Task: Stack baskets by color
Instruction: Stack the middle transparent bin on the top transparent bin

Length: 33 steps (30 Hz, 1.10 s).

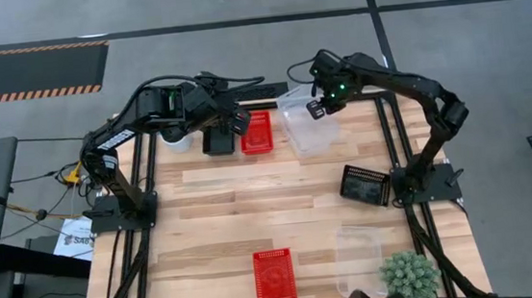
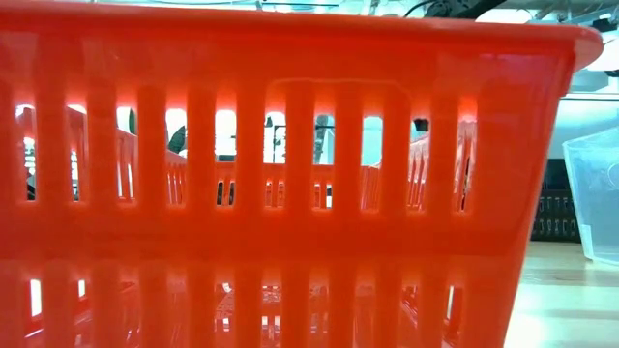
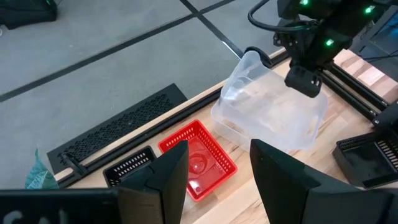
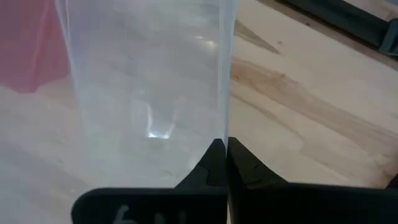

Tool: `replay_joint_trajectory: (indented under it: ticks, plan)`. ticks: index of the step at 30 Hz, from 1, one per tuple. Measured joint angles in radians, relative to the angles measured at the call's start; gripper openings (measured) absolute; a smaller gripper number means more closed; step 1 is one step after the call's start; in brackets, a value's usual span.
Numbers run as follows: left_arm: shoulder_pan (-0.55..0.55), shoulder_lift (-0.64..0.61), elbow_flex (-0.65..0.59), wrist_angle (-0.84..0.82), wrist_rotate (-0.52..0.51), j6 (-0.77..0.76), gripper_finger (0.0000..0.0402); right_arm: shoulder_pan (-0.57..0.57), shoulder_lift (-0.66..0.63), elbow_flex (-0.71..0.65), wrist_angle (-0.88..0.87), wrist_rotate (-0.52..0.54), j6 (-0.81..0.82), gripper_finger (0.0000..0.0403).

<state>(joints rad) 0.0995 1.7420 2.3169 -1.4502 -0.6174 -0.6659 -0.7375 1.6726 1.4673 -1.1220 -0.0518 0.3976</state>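
Note:
A clear basket (image 1: 309,131) stands tilted at the table's far edge, and my right gripper (image 1: 318,108) is shut on it. To its left, a red basket (image 1: 256,132) and a black basket (image 1: 217,140) rest on their bottoms. My left gripper (image 3: 214,168) hovers open above them, touching nothing. Another red basket (image 1: 274,277) and another clear basket (image 1: 358,257) sit near the front edge. A second black basket (image 1: 364,185) lies by the right arm's base. My right gripper pinches the clear basket's thin side wall (image 4: 225,124) at its rim between the two shut fingers (image 4: 245,165). The fingers come from above, pointing steeply down. The basket (image 3: 270,106) sits tilted, one end (image 3: 250,59) raised and its lower part down at the table.
A spiky potted plant (image 1: 410,276) stands at the front right corner, and a small white pot (image 1: 176,139) at the far left. The front red basket (image 2: 290,174) fills the low view. The table's middle (image 1: 270,192) is bare wood.

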Motion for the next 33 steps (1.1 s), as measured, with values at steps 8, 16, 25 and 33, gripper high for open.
replay_joint_trajectory:
  ticks: [8, 16, 25, 33]
  plan:
    - [0.0, 0.0, 0.0, 0.0, 0.0, -0.001, 0.0159, -0.011, 0.002, 0.0, 0.035, -0.004, -0.019, 0.0002]
    - [0.0, 0.0, 0.0, 0.0, 0.0, -0.001, 0.0159, 0.002, 0.085, -0.001, 0.041, -0.037, -0.063, 0.0002]
    - [0.003, 0.0, 0.0, 0.0, 0.0, 0.0, 0.0159, -0.012, 0.099, -0.001, 0.032, -0.041, -0.094, 0.0005]
    - [0.003, 0.0, 0.0, 0.0, 0.016, -0.002, 0.0159, -0.009, 0.116, -0.002, 0.053, -0.041, -0.123, 0.0064]
